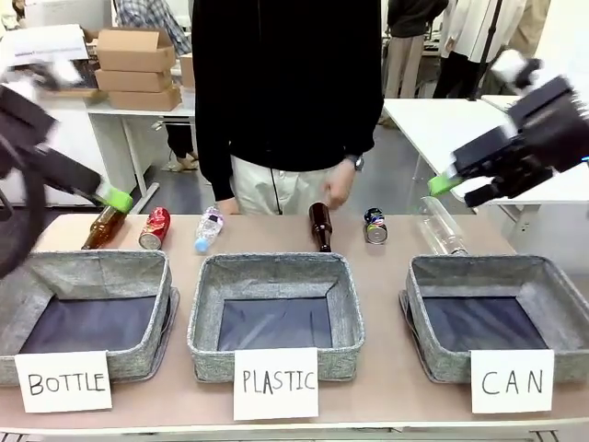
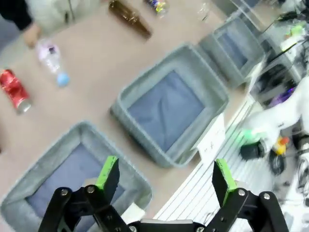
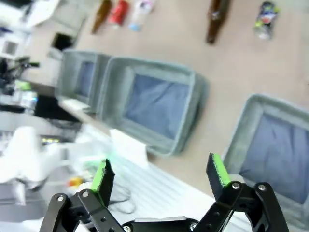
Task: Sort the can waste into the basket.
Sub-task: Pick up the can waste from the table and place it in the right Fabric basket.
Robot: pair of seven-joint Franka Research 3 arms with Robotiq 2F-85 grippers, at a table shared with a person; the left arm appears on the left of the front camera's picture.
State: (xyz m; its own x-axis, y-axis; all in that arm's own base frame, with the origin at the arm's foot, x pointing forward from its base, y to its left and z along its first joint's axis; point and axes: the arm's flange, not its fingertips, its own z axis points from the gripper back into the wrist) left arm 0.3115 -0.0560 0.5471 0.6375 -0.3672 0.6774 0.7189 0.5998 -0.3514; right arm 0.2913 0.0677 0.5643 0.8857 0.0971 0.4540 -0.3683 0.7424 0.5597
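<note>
The shiny red can (image 1: 155, 227) lies at the table's far left, and the silver printed can (image 1: 375, 226) lies right of the middle. The grey basket (image 1: 433, 345) fronted by the "CAN" card (image 1: 512, 380) stands at the right, with nothing in it. My left gripper (image 1: 106, 195) hangs above the far left of the table; its wrist view shows it open (image 2: 165, 174) and holding nothing, high over the baskets, the red can (image 2: 14, 89) far off. My right gripper (image 1: 460, 189) hovers above the far right, open (image 3: 160, 173), the silver can (image 3: 265, 13) well ahead of it.
Brown bottles (image 1: 104, 226) (image 1: 320, 227) and clear plastic bottles (image 1: 209, 230) (image 1: 442, 226) lie in the same far row. Baskets carded "BOTTLE" (image 1: 138, 359) and "PLASTIC" (image 1: 204, 341) stand left and centre. A person stands at the far side, one hand (image 1: 339, 189) near the middle bottle.
</note>
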